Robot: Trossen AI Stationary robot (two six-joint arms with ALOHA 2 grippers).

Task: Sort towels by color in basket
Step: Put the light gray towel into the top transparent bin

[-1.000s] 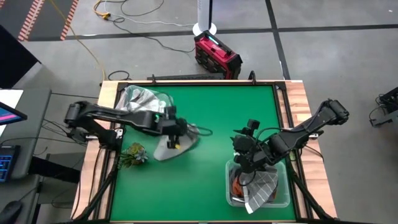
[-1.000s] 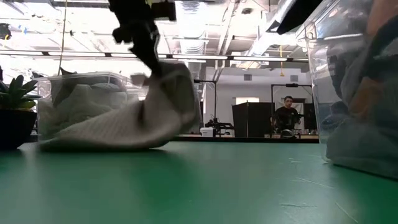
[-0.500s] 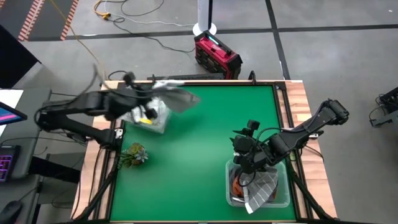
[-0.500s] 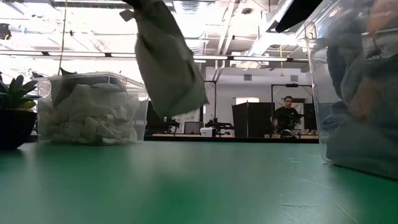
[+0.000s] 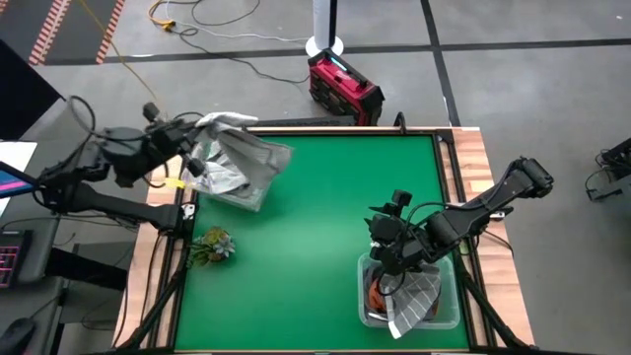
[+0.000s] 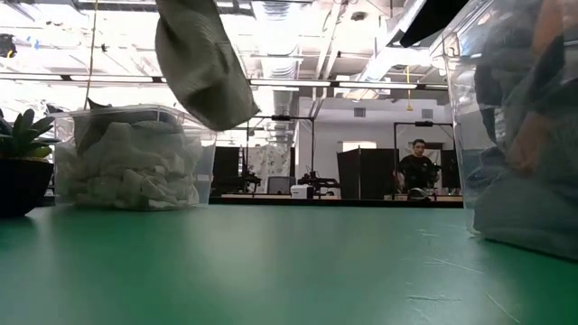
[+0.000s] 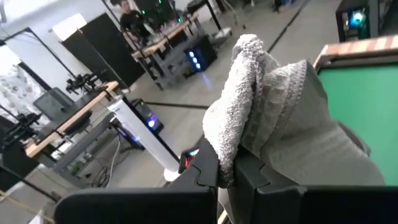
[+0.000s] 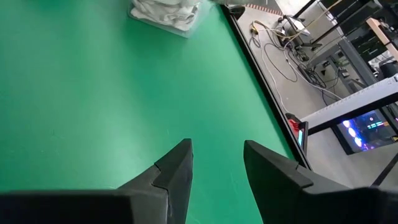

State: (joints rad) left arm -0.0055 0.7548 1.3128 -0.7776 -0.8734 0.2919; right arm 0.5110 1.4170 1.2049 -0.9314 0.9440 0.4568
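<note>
A workshop with benches and ceiling lights lies beyond our green table mat (image 5: 315, 207), framed by a wooden rim. Our left gripper (image 7: 227, 171) is clamped on a light grey, ribbed terry towel (image 5: 242, 163), pinching a bunched fold so the rest hangs limp above the clear plastic bin of white towels (image 6: 131, 162) at the far left corner. We judge the cloth light, soft and floppy, best held by a gathered fold; it should drape and could snag the bin's rim. Our right gripper (image 8: 214, 162), jaws parted and empty, waits over the clear bin of dark and checked towels (image 5: 434, 306). The mat between stands open.
</note>
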